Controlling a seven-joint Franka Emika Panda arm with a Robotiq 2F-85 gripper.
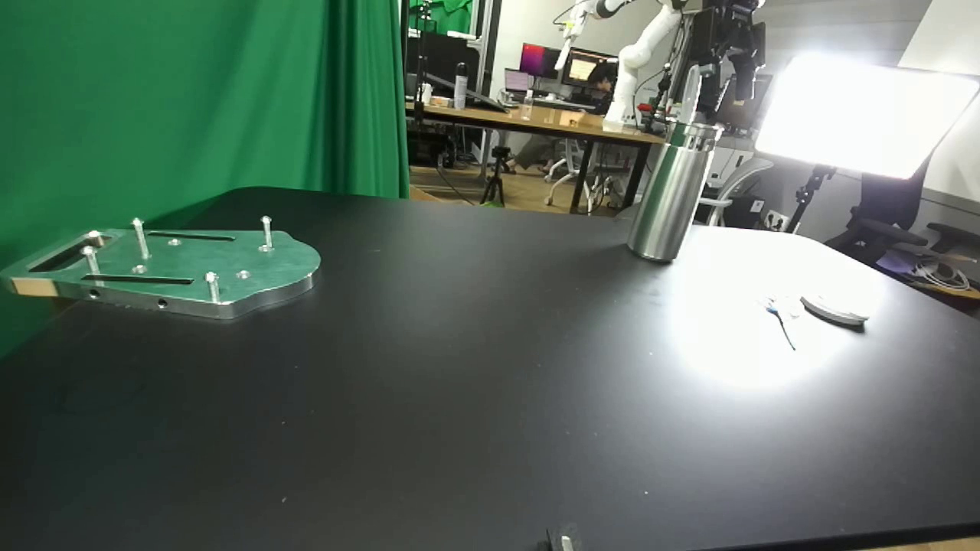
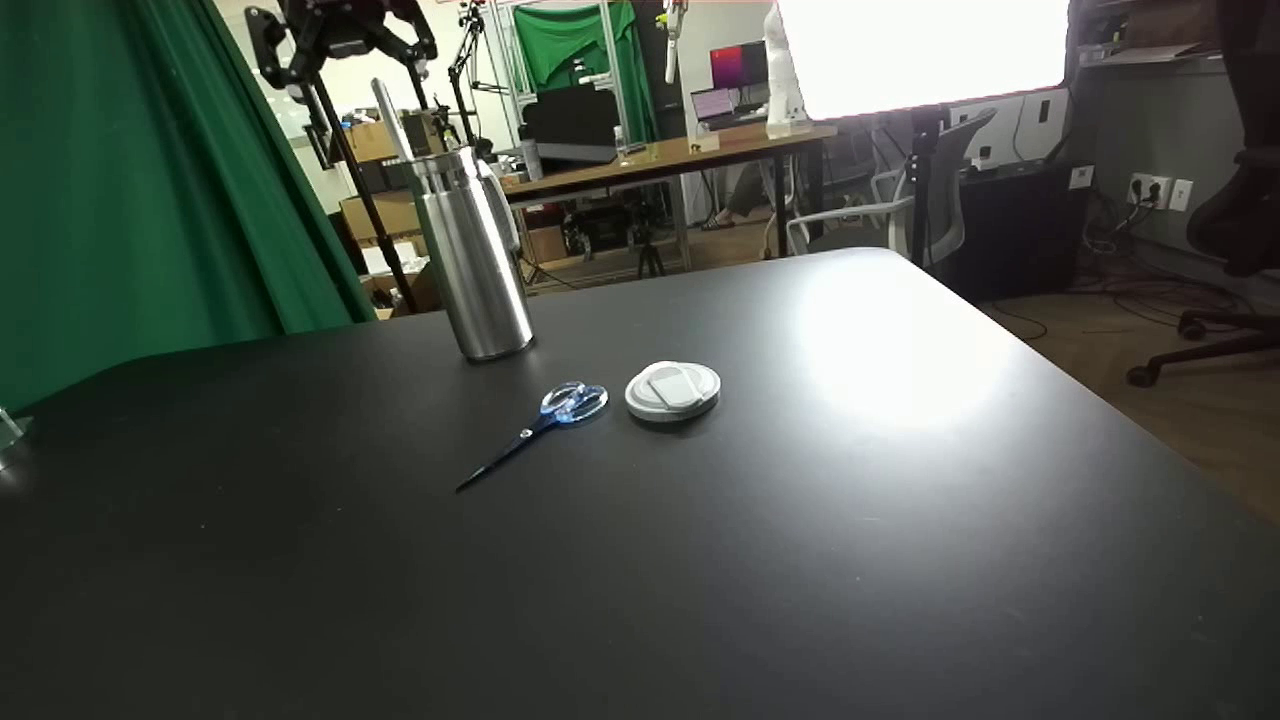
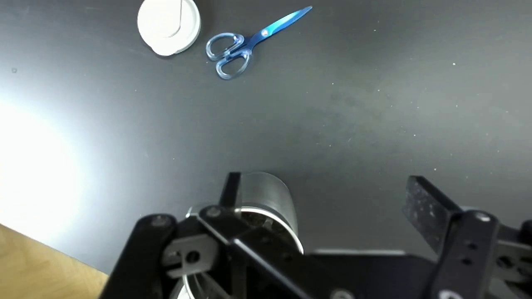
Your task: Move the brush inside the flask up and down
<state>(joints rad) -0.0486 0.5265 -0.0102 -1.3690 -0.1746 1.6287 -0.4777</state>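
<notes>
The tall silver flask stands upright on the dark table in both exterior views [image 1: 668, 200] [image 2: 477, 270]. Its open rim and side also show at the lower middle of the wrist view [image 3: 272, 193]. The brush's pale, slim handle sticks up out of the flask's mouth and leans, in both exterior views [image 1: 691, 96] [image 2: 392, 120]. Its bristles are hidden inside the flask. My gripper [image 3: 325, 180] is open with its fingers wide apart and empty. It hangs above the flask, near the handle's top, in both exterior views [image 1: 726, 99] [image 2: 358, 82]. In the wrist view its left finger covers part of the flask.
Blue scissors [image 2: 545, 420] and a white round lid [image 2: 673, 391] lie on the table near the flask. A flat green plate with metal pegs [image 1: 176, 264] lies by the green curtain [image 1: 191, 92]. A bright lamp panel [image 1: 865, 115] stands behind the table edge.
</notes>
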